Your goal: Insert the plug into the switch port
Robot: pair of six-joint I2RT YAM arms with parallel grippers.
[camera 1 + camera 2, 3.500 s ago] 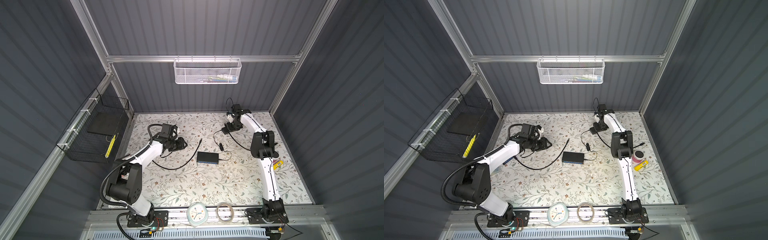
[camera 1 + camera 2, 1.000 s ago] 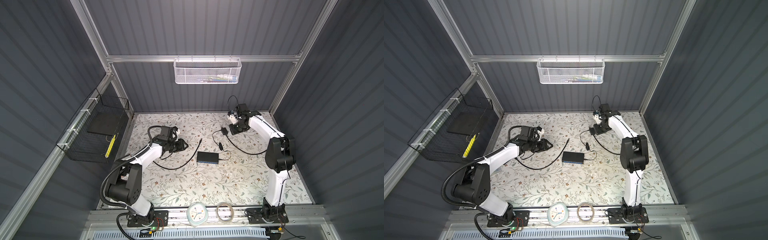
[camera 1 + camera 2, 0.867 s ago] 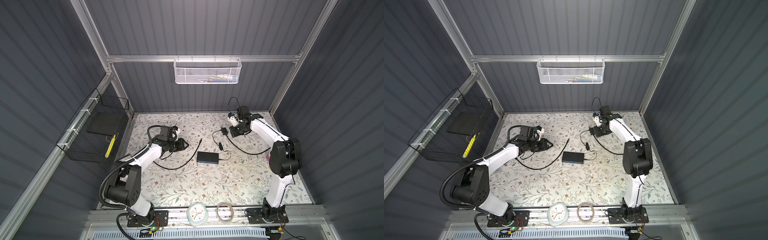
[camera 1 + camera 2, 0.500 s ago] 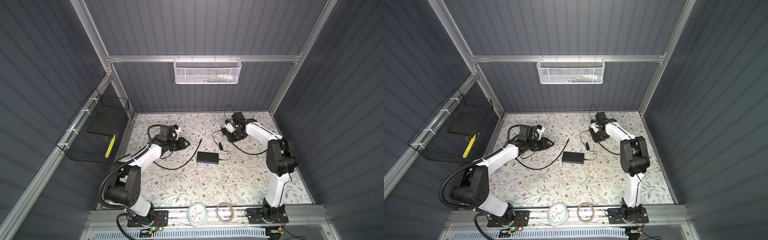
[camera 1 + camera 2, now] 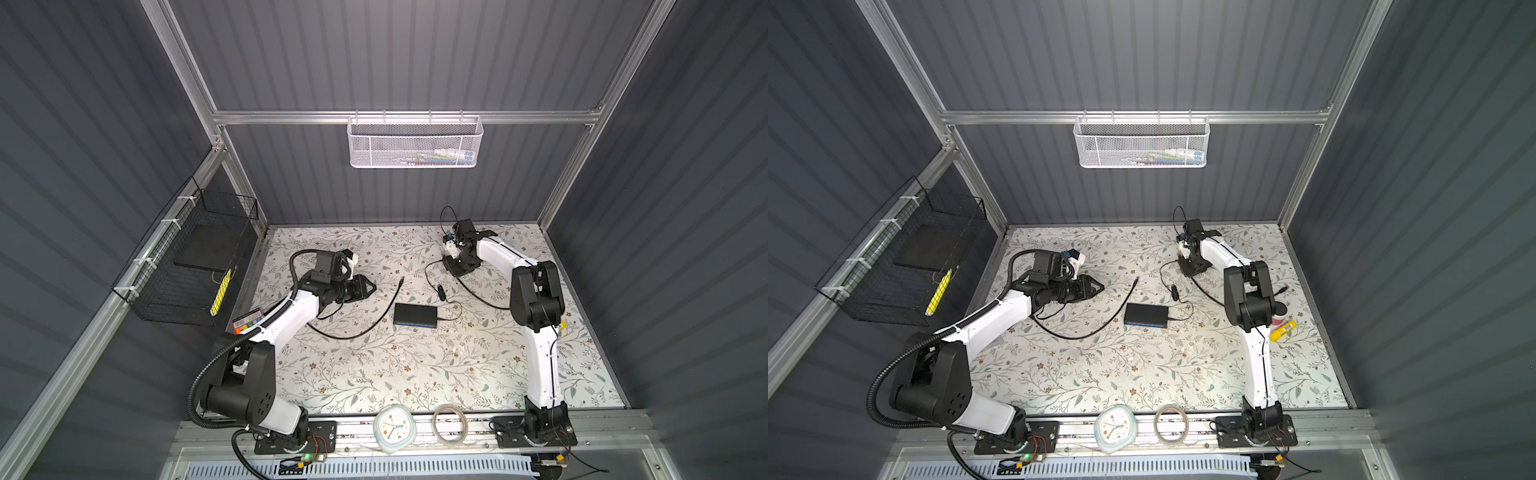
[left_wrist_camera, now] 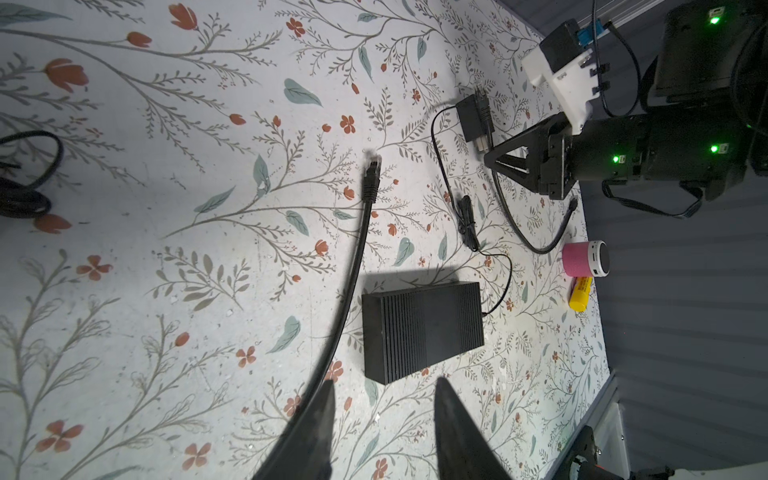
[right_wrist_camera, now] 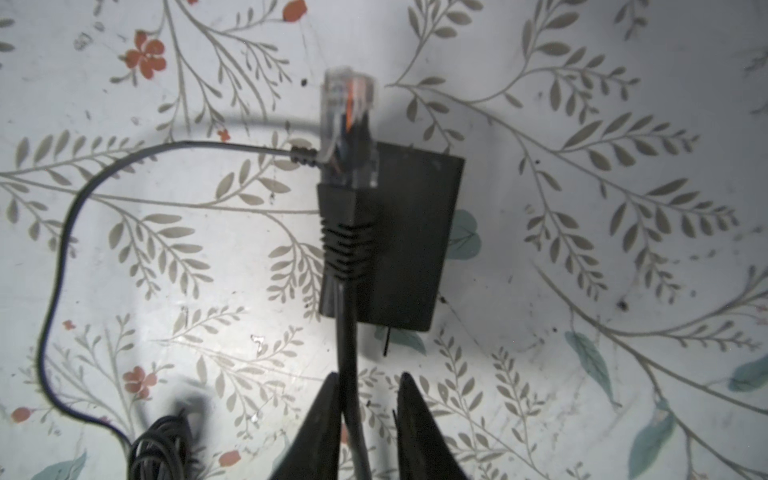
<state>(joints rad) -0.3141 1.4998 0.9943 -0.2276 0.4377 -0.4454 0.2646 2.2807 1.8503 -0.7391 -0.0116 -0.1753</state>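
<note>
Left gripper (image 6: 384, 382) idle, fingers apart. Flat black blue-edged switch box (image 5: 415, 314) mid-table, untouched. Right gripper (image 7: 369, 376) has come down over black adapter brick (image 7: 415, 232), fingers now closing. Clear-tipped black plug (image 7: 349, 124) there, cable (image 7: 347, 353) loose between them. Regrip needed.

1. We're looking into a robotics lab test cell: grey ribbed wall panels (image 5: 415, 54) on an aluminium frame (image 5: 291, 117).
2. A left arm (image 5: 291, 316) and a right arm (image 5: 540, 361) stand bolted to a front rail (image 5: 357, 428).
3. A white mesh basket (image 5: 415, 145) and a black wire basket (image 5: 183, 266) hang on the walls.
</note>
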